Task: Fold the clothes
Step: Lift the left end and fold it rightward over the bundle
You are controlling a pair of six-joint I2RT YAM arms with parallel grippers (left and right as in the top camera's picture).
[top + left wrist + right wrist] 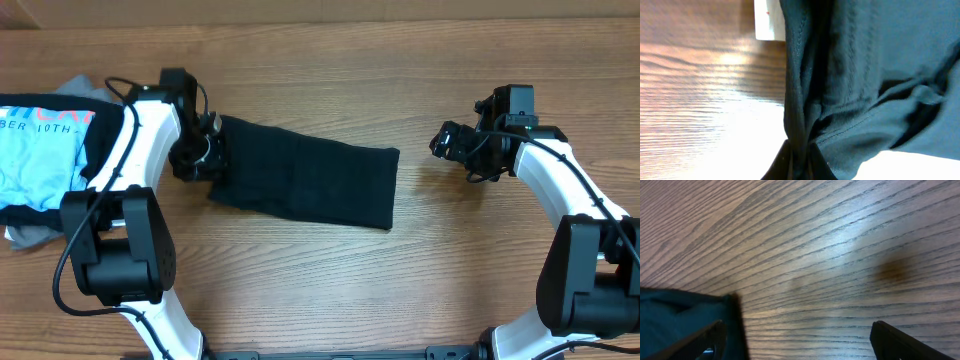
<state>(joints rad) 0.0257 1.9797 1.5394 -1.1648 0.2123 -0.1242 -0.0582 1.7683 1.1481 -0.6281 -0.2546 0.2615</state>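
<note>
A black garment (305,178) lies folded into a long strip across the middle of the table. My left gripper (208,160) is shut on its left end; in the left wrist view the black fabric (865,75) bunches between the fingers (799,162). My right gripper (450,140) is open and empty, above bare wood just right of the garment's right edge. That edge shows at the lower left of the right wrist view (685,317), between the spread fingers (797,340).
A pile of other clothes lies at the left edge: a light blue T-shirt with dark lettering (40,150) on a grey garment (25,235) and dark cloth. A white tag (769,22) shows beside the black fabric.
</note>
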